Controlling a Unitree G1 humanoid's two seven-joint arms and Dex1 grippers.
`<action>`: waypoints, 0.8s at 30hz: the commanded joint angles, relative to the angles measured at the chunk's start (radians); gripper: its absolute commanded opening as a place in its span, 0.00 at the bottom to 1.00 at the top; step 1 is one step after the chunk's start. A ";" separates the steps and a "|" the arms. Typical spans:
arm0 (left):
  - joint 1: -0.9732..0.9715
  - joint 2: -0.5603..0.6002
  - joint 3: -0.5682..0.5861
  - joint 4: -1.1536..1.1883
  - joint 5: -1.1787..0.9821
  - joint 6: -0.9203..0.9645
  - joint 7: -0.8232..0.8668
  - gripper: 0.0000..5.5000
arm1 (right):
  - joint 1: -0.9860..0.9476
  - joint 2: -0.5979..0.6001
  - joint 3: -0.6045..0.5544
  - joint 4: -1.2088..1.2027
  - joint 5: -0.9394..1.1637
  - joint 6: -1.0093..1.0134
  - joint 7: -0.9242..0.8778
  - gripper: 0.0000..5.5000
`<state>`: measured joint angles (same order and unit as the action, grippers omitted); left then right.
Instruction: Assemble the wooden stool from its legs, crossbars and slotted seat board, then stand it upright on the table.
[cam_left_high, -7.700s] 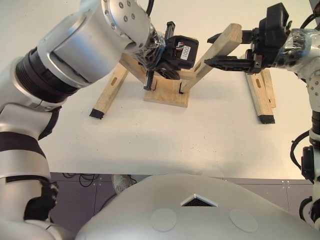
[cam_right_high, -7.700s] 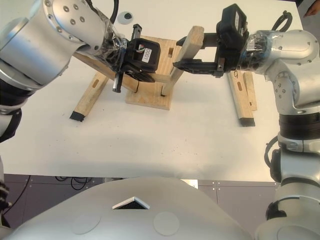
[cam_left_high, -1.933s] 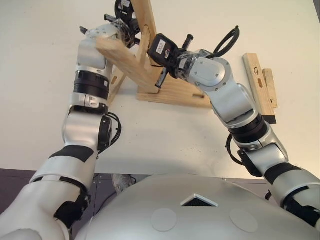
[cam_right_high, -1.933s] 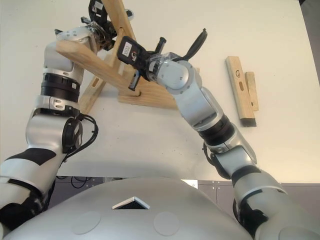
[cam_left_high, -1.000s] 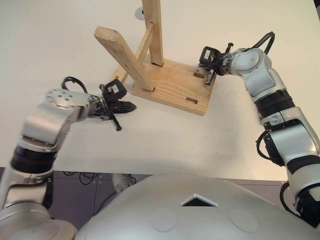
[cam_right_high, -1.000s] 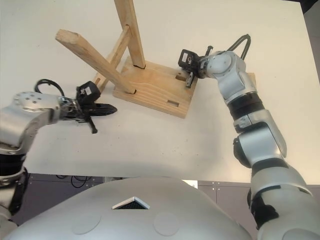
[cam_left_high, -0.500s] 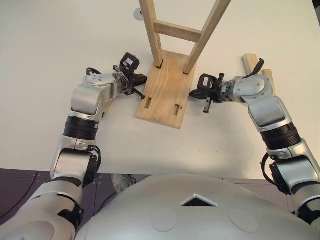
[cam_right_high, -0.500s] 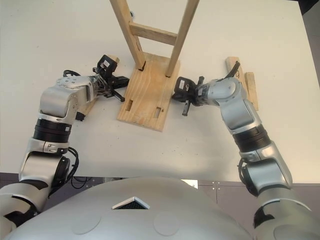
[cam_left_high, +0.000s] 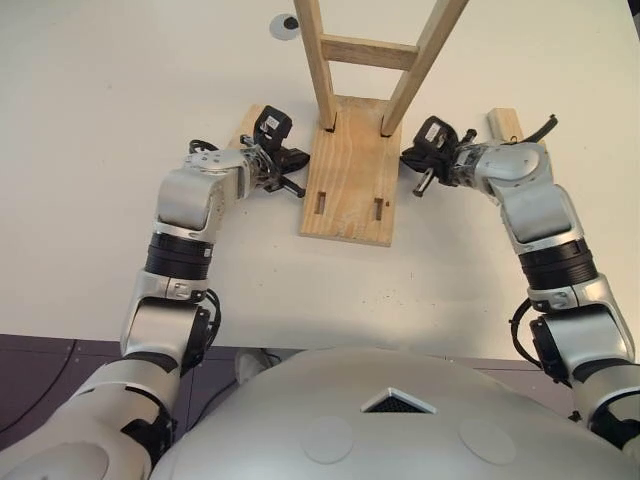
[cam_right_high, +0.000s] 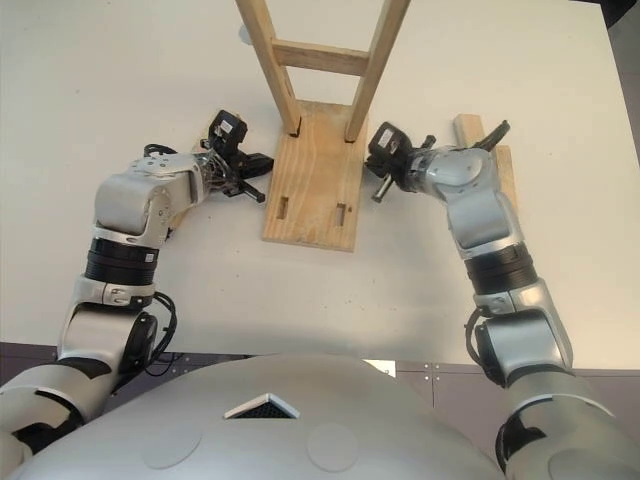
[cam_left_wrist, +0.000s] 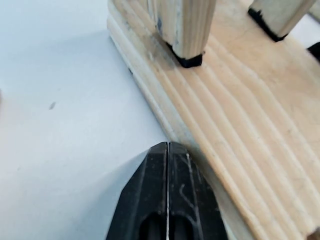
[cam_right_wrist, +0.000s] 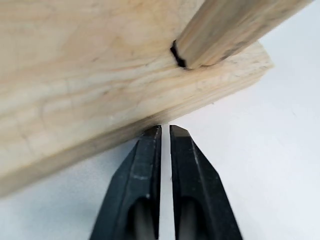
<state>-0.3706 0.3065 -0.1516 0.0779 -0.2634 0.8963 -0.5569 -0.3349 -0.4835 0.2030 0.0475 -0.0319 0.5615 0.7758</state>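
**Left eye view: pale wooden slotted seat board (cam_left_high: 350, 185) flat on the white table (cam_left_high: 120, 80), two legs seated**

We see the rectangular board lying at the middle of the table with its long sides running away from the robot. Two pale wooden square-section legs (cam_left_high: 318, 60) (cam_left_high: 420, 62) stand in the two far slots and lean slightly away from each other. A short pale wooden crossbar (cam_left_high: 370, 50) joins them partway up. The two near slots (cam_left_high: 322, 203) (cam_left_high: 379, 208) are open.

The black two-fingered left gripper (cam_left_wrist: 167, 146) sits low at the board's left long edge. In the left wrist view we find its fingers pressed together with nothing between them, their tips right at the board's side face. One black-rimmed leg foot stands in its slot just beyond. We cannot tell whether the tips touch the wood.

The black two-fingered right gripper (cam_right_wrist: 165, 131) sits at the opposite long edge, level with the right leg. In the right wrist view its fingers are drawn almost together, with only a thin slit left and nothing pinched. Their tips meet the lower rim of the board's side face.

Loose pale wooden pieces (cam_right_high: 466, 127) lie on the table to the right of the board, partly behind the right forearm. Another wooden end (cam_left_high: 248, 118) shows to the left of the board, beside the left gripper. A small round black-and-white disc (cam_left_high: 285, 22) lies at the far side, near the left leg.
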 joint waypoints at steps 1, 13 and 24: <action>-0.007 0.077 0.069 -0.104 -0.034 0.069 -0.016 0.00 | -0.076 -0.068 -0.295 0.032 0.111 0.111 -0.094 0.19; 0.116 -0.028 0.245 -0.360 -0.145 0.122 0.141 0.00 | 0.024 -0.361 -0.323 0.352 0.098 0.006 0.082 0.57; 0.148 -0.042 0.239 -0.370 -0.159 0.104 0.185 0.00 | 0.059 -0.365 -0.248 0.415 0.082 -0.020 0.143 0.57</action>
<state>-0.2315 0.2666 0.0875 -0.2957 -0.4225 1.0046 -0.3816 -0.2866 -0.8412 -0.0595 0.4535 0.0569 0.5495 0.9132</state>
